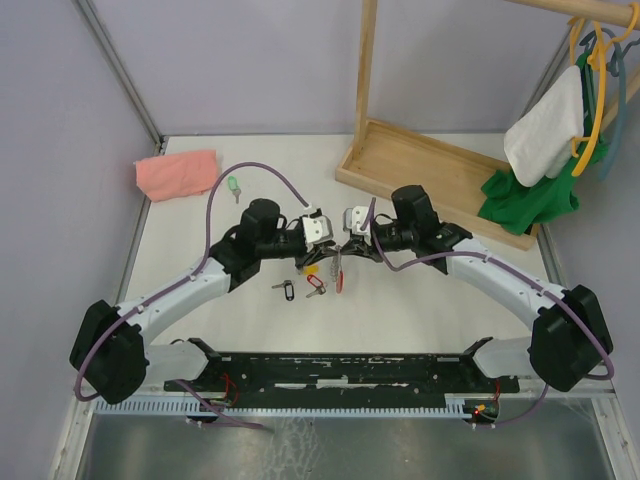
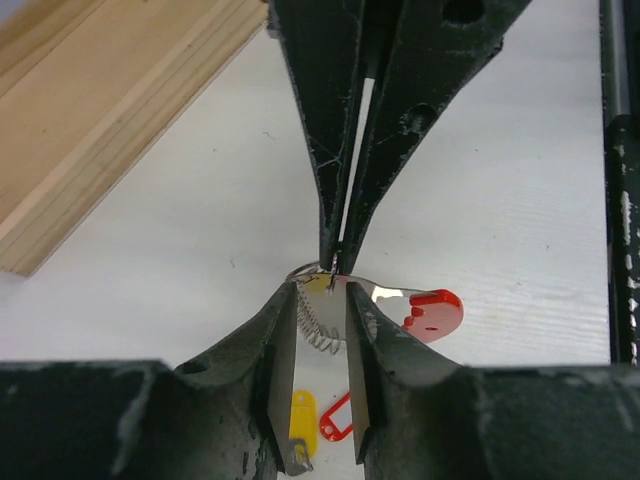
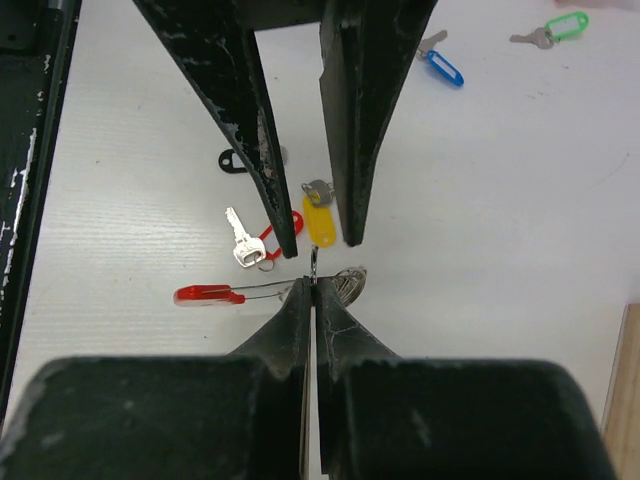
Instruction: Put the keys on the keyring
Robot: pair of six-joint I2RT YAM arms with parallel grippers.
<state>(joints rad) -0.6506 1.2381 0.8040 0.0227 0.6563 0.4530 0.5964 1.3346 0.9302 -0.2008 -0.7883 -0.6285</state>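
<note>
The keyring, a red crescent (image 2: 435, 310) joined to a silver coiled loop (image 2: 318, 330), is held up off the table by my right gripper; it also shows in the top view (image 1: 340, 278). My left gripper (image 2: 320, 290) has its jaws a loop's width apart, opening to let go of the silver loop. My right gripper (image 3: 314, 285) is shut on the ring's thin wire. Under them lie a yellow-tagged key (image 3: 320, 222) and a red-tagged key (image 3: 250, 245). A black-tagged key (image 3: 232, 160) lies near. A blue-tagged key (image 3: 440, 66) and a green-tagged key (image 3: 557, 27) lie farther off.
A wooden rack base (image 1: 430, 170) stands at the back right, with white (image 1: 545, 130) and green cloths (image 1: 530, 195) hanging over it. A pink cloth (image 1: 177, 173) lies at the back left. Grey walls close the table's sides.
</note>
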